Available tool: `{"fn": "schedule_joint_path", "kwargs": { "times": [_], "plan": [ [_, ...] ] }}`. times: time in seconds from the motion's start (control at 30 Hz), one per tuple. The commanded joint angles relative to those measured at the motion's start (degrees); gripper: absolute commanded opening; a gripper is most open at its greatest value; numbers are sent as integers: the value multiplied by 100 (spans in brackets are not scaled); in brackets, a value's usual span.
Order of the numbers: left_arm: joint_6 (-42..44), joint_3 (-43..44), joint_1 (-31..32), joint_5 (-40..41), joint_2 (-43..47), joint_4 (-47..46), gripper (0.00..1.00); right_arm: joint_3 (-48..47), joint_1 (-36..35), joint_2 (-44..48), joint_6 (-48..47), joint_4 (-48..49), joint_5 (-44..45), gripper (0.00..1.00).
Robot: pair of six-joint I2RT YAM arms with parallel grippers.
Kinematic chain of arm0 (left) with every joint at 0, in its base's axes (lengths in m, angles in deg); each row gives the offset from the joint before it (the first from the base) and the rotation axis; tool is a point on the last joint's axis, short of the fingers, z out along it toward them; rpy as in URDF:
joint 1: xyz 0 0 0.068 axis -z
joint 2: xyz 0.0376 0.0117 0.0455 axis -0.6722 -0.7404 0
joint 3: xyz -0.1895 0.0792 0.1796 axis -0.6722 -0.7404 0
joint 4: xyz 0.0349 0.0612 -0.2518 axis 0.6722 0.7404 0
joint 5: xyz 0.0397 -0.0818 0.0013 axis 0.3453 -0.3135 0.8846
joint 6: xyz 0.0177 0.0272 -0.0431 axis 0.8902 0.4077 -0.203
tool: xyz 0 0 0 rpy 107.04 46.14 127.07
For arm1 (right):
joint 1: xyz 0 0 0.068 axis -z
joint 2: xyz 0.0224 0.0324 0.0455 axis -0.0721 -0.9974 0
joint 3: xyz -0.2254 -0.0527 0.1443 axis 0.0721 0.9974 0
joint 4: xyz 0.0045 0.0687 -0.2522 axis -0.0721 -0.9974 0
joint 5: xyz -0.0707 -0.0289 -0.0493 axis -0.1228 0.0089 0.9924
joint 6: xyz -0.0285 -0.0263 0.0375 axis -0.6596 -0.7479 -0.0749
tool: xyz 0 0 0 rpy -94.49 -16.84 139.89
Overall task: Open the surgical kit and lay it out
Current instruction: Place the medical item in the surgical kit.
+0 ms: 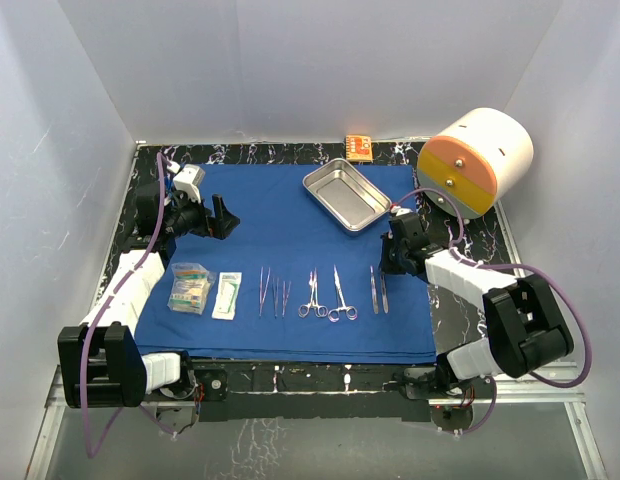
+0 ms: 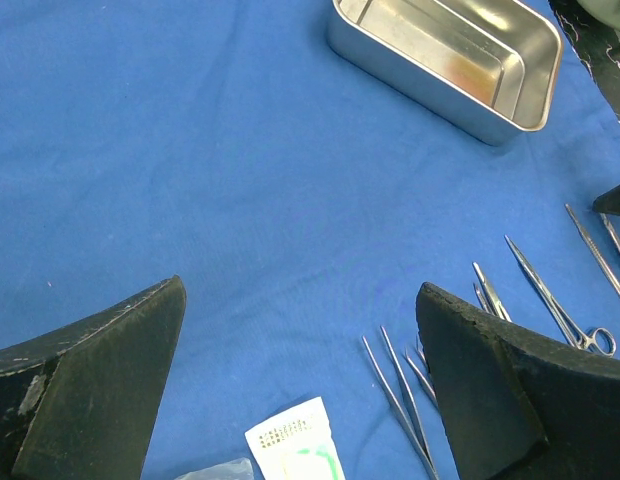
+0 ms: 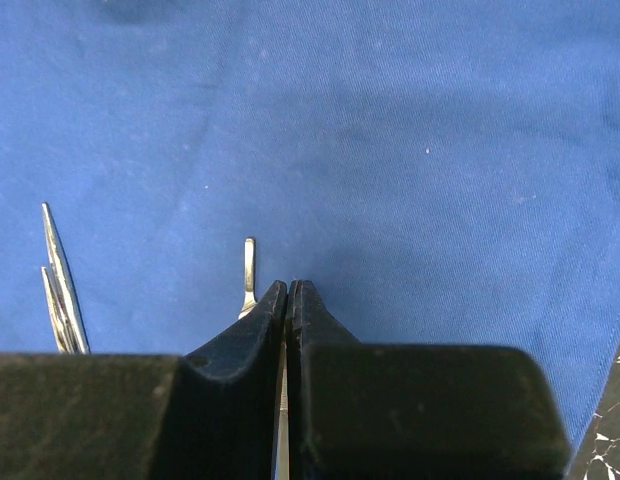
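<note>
While left gripper [image 1: 226, 221] gapes, right gripper [image 3: 289, 298] closed, cloth [image 1: 280, 215] bears two packets [image 1: 189, 288], two clamps [image 1: 312, 298].

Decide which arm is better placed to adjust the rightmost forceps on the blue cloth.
Right: the right gripper, shut, sits by those forceps' upper end, while the open left gripper hangs over the cloth's opposite side.
</note>
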Motion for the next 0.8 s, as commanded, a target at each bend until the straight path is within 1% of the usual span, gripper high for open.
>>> {"fn": "schedule_joint_path", "kwargs": {
  "times": [0.0,0.43,0.53,0.77],
  "plan": [
    [93,-39,-45,-26,49,-112,98,41,15,-62,64,258,112,0],
    [97,-58,-43,-36,93,-130,98,61,36,-201,58,296,47,0],
    [102,-58,-45,-30,93,-127,98,108,70,-250,25,350,-116,4],
    [134,-93,-38,-11,122,-151,99,110,198,-307,13,362,-238,5]
  ]
}}
